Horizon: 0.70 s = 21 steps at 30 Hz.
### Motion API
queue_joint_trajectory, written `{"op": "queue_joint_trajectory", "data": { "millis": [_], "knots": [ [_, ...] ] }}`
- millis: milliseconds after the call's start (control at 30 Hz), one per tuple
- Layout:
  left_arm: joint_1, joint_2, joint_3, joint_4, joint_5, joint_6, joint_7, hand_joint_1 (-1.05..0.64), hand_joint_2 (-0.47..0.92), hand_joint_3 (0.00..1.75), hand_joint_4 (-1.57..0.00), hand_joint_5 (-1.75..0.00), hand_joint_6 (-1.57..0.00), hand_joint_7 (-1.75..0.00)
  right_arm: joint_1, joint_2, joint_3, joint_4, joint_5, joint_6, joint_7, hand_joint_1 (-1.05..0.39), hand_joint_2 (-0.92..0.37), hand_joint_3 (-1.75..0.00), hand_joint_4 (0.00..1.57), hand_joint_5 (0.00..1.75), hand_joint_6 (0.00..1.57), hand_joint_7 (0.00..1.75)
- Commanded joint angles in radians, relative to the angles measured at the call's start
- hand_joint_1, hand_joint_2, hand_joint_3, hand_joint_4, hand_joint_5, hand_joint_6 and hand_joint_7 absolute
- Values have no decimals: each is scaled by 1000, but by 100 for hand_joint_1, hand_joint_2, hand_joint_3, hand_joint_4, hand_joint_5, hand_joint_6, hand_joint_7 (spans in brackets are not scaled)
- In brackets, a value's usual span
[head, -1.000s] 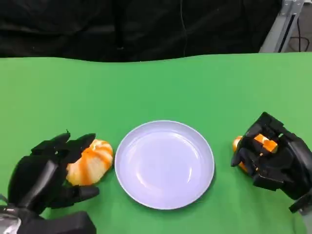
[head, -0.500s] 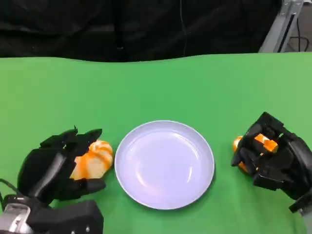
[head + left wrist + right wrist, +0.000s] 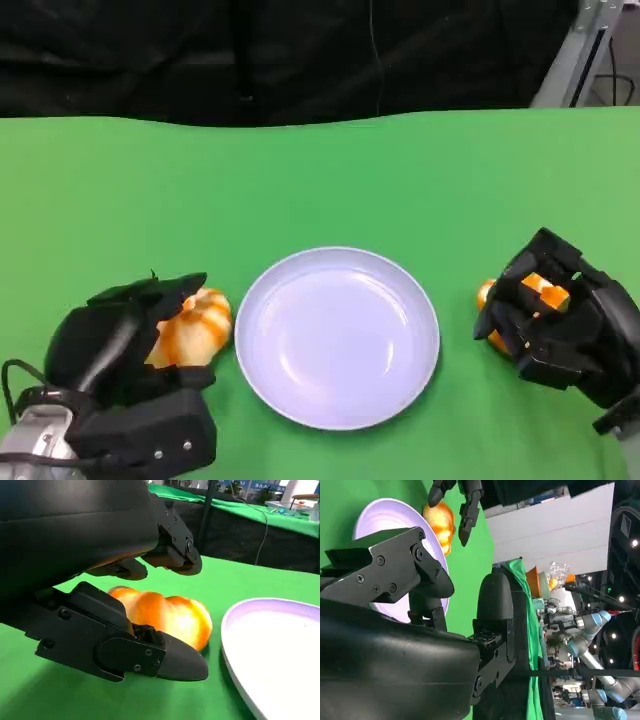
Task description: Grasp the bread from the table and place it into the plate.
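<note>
My left hand (image 3: 125,335) cupped the orange bread roll (image 3: 192,328) on the green table (image 3: 320,180), fingers above and thumb below; the roll lay just left of the white plate (image 3: 338,336); my right hand (image 3: 560,320) hovered over a second orange roll (image 3: 540,290) right of the plate.

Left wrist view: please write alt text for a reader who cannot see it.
The robot's black left hand has its fingers around an orange bread roll lying on the green table. Beside it is the rim of an empty white plate.
</note>
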Motion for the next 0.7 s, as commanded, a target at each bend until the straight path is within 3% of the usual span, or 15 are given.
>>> {"op": "queue_joint_trajectory", "data": {
  "millis": [33, 567, 600, 700],
  "knots": [
    [-21, 9, -14, 38, -11, 12, -2, -91, 92, 27, -44, -1, -43, -1, 6, -13, -8, -20, 10, 5, -4, 10, -68, -108, 45, 175, 39, 157],
    [-68, 6, -71, 140, -8, 3, 5, -88, 92, 37, -47, -1, -49, -2, 8, -12, -11, -29, 13, 11, -3, 11, -67, -112, 47, 175, 39, 159],
    [-70, 7, -76, 141, -6, 4, 6, -77, 92, 34, -48, -1, -50, -2, 9, -12, -10, -31, 13, 13, -4, 10, -67, -112, 47, 175, 39, 159],
    [-71, 12, -85, 139, -6, 4, 2, -70, 92, 31, -48, -1, -51, -2, 11, -11, -9, -37, 12, 17, -6, 10, -66, -112, 47, 175, 39, 159]
  ]
}}
